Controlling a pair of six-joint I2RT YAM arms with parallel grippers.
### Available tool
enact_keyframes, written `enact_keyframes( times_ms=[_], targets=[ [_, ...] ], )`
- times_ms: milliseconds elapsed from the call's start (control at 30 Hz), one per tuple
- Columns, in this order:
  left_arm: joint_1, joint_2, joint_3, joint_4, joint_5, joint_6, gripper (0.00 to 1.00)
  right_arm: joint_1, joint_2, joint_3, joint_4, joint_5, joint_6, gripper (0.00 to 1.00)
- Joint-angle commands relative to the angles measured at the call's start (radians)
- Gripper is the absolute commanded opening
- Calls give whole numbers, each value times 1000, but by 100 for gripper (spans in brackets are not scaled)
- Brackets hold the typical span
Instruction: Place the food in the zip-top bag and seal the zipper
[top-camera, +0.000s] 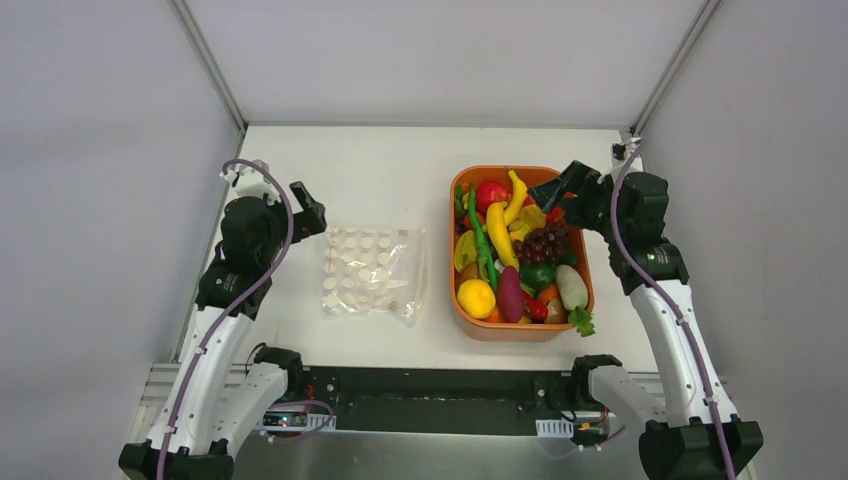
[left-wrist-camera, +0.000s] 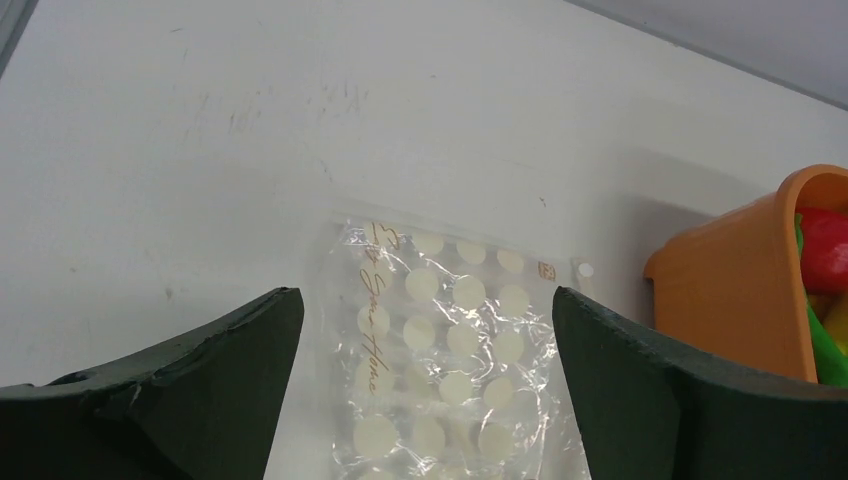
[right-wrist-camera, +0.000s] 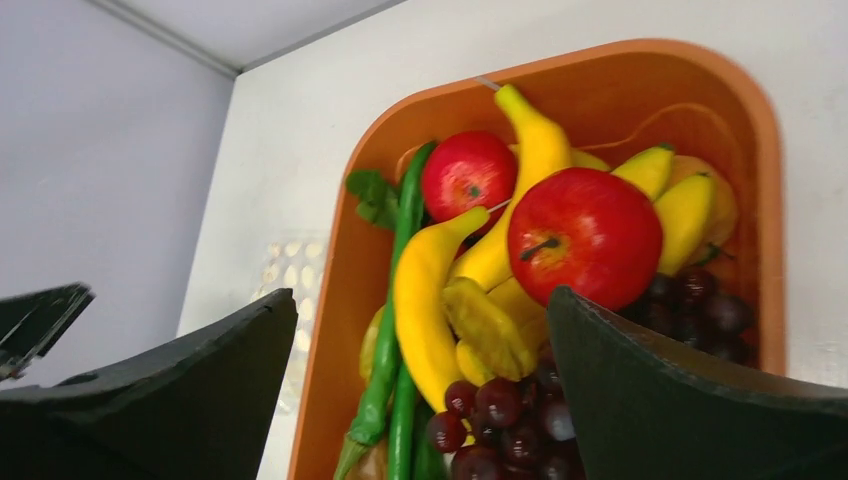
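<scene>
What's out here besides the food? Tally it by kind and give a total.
Bag: 1
Tray: 1
Total: 2

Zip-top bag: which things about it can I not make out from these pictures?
Top view: whether the zip-top bag is sealed or open; too small.
Left wrist view: its near part, cut off by the bottom edge and the left claw.
Right wrist view: most of it, hidden behind the orange tray; only blurred dots show.
</scene>
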Motion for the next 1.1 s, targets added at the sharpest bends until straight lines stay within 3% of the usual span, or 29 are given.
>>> enact_keyframes(
  times_ms=[0, 200, 333, 467, 600, 667, 1000, 1067],
  targets=[
    [6, -7, 34, -29, -48, -80, 100, -2, 8, 35, 25, -246, 41, 98],
    [8, -66, -7, -56, 122, -168, 100, 24, 6, 58, 88, -507, 98, 98],
    [8, -69, -94, 55, 369, -137, 100, 67, -7, 68, 61, -509, 97, 95],
    [-11, 74, -50, -20, 484, -121, 100, 74, -37, 50, 57, -464, 98, 95],
    [-201, 147, -9, -124, 282, -2, 100, 74, -40, 55, 47, -455, 95, 95],
    [-304, 175, -2, -142, 182, 20, 95, 74, -37, 55, 36, -438, 95, 94],
    [-652, 378, -39, -1, -88, -84, 76, 74, -58, 27, 3, -291, 90, 86],
    [-698, 433, -26, 30, -141, -107, 73, 74, -55, 25, 0, -284, 88, 76]
  ],
)
